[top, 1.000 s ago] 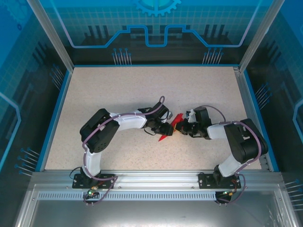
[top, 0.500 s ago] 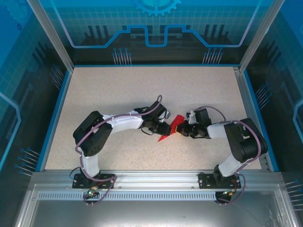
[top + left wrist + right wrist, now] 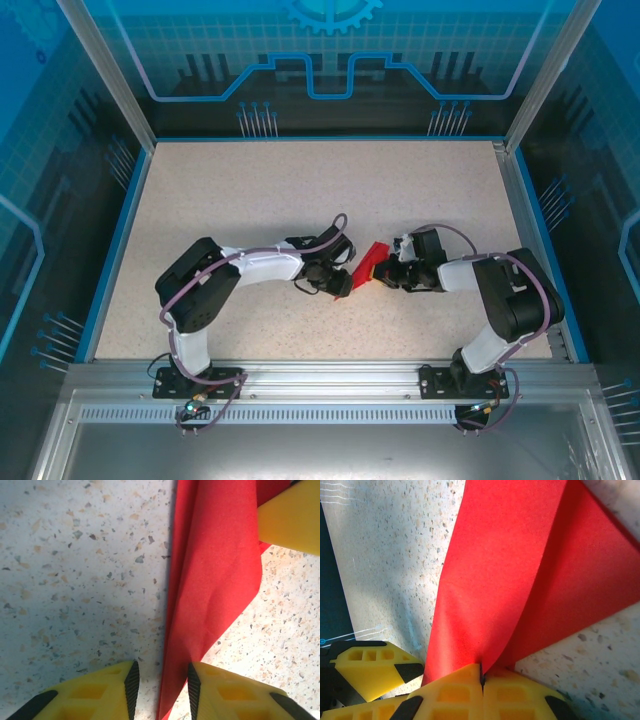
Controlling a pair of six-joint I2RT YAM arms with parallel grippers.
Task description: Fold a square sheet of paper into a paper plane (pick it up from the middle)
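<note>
As the left hand (image 3: 338, 283) closes in: square sheet of paper (image 3: 372, 260), part-folded, over the worktop (image 3: 300, 190)
Left hand swung down over its lower tip, jaws narrowing, still apart around it; right hand (image 3: 386, 272) stays clamped on the upper end; next crease likely

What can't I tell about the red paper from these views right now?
- Top view: the red paper is small, and the left gripper and right gripper cover its ends, so the folds are unreadable.
- Left wrist view: the upper edge cuts off its top and the bottom edge cuts off its lower tip. Contact with the left gripper is unclear.
- Right wrist view: the pinched part is hidden inside the shut right gripper, and the far corners run out of frame.
</note>
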